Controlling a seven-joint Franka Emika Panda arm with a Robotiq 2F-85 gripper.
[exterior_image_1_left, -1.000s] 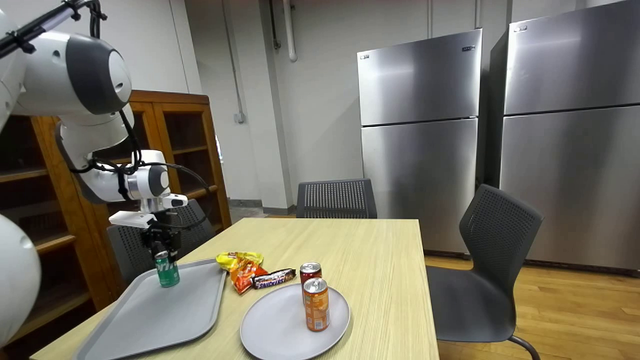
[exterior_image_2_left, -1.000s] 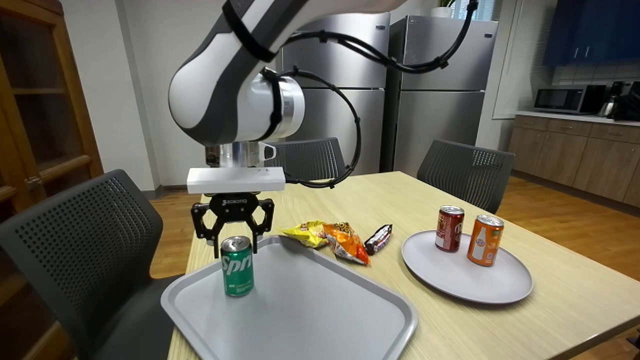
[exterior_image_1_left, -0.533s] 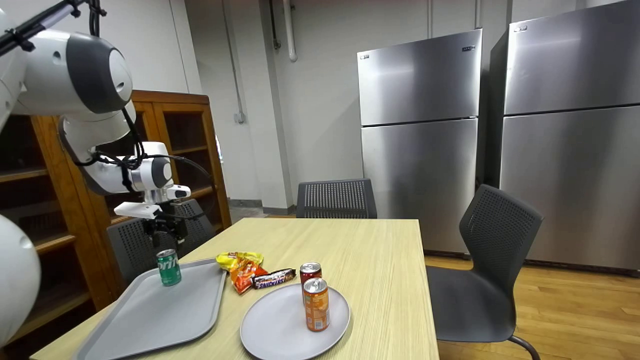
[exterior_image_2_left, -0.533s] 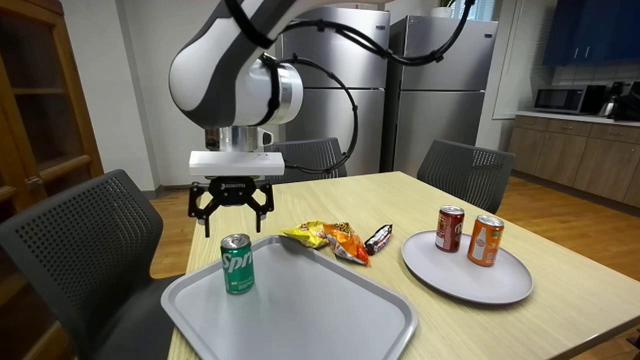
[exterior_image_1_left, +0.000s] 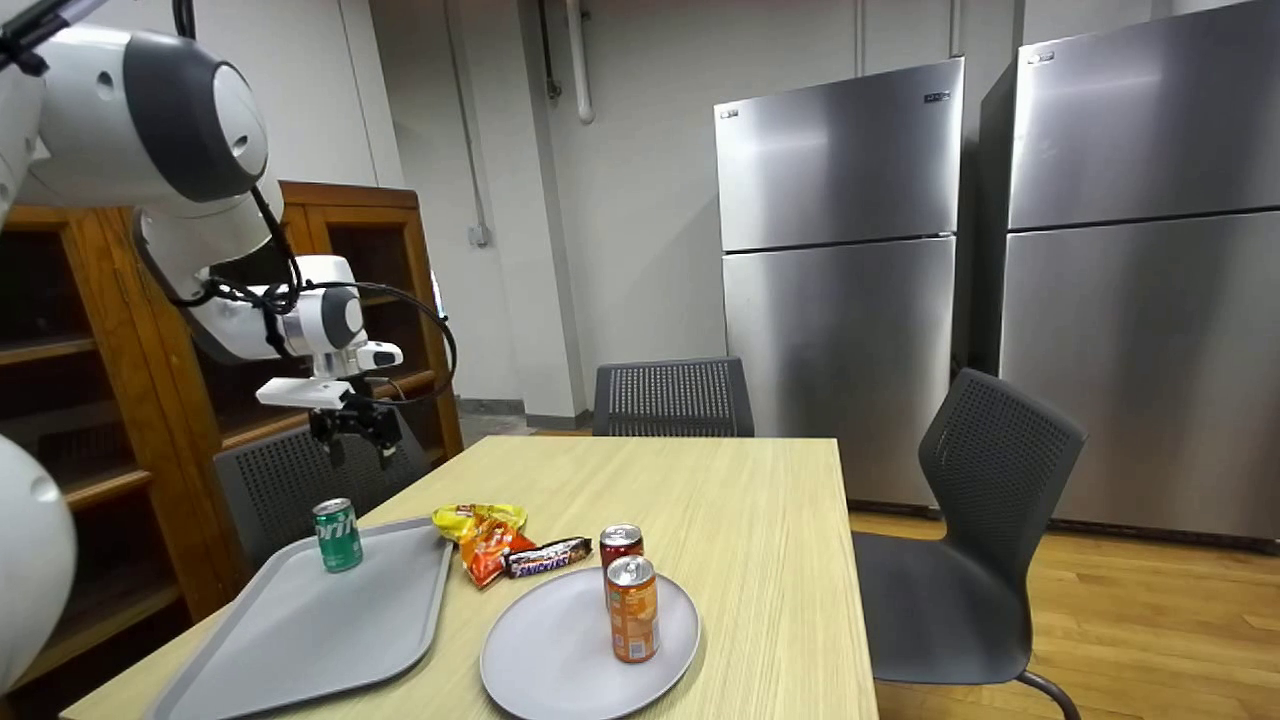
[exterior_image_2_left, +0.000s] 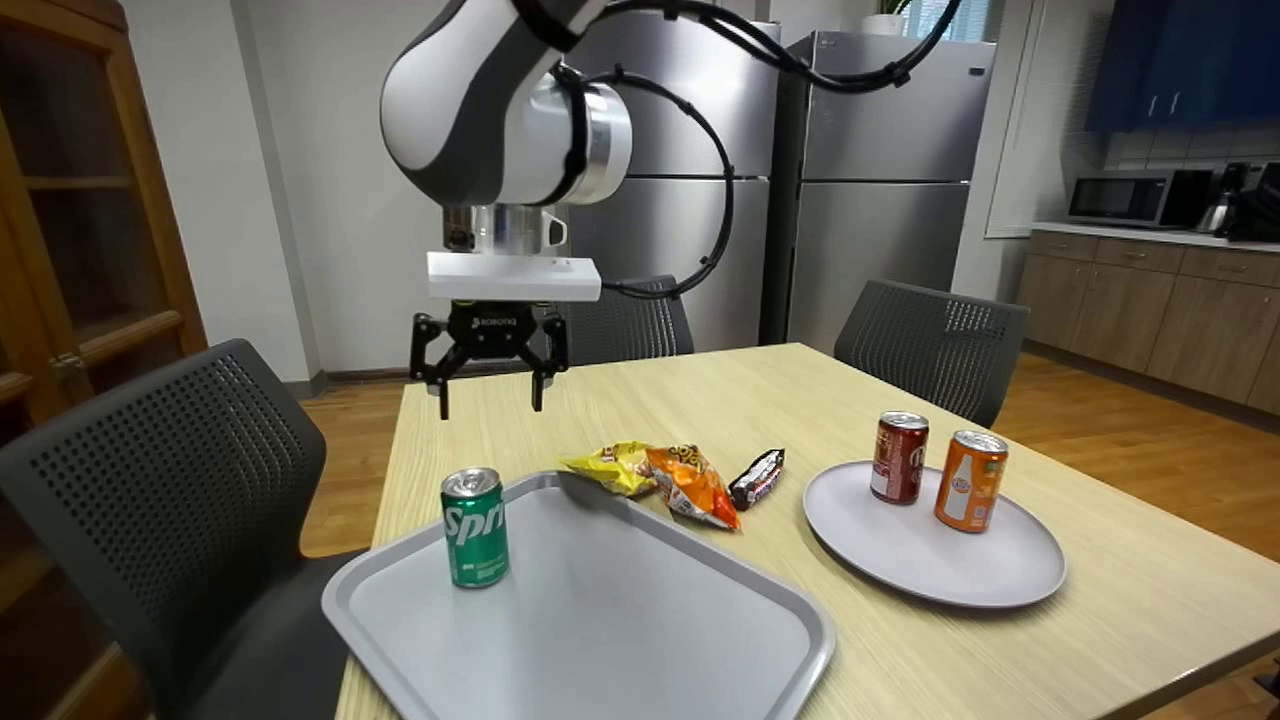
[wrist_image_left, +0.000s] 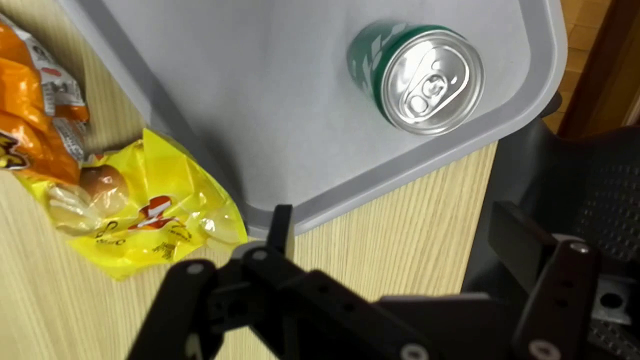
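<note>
My gripper (exterior_image_2_left: 491, 411) hangs in the air with its fingers wide apart and nothing between them. It is higher than the green Sprite can (exterior_image_2_left: 476, 530) and a little behind it in an exterior view. The can stands upright near a corner of the grey tray (exterior_image_2_left: 620, 630), apart from the fingers. In the wrist view the can's silver top (wrist_image_left: 432, 82) shows ahead of the gripper, and bare table edge lies between the fingertips. A yellow snack bag (wrist_image_left: 160, 210) lies beside the left finger in that view, below it on the table.
An orange snack bag (exterior_image_2_left: 692, 487) and a Snickers bar (exterior_image_2_left: 757, 479) lie beside the tray. A round plate (exterior_image_2_left: 900, 565) bears a dark red can (exterior_image_2_left: 899, 460) and an orange can (exterior_image_2_left: 971, 485). A dark chair (exterior_image_2_left: 190, 500) stands against the table's edge near the can.
The fingers have spread from around the Sprite can. My gripper has risen clear of it and shifted to the right in both exterior views, while the can stays standing on the tray.
</note>
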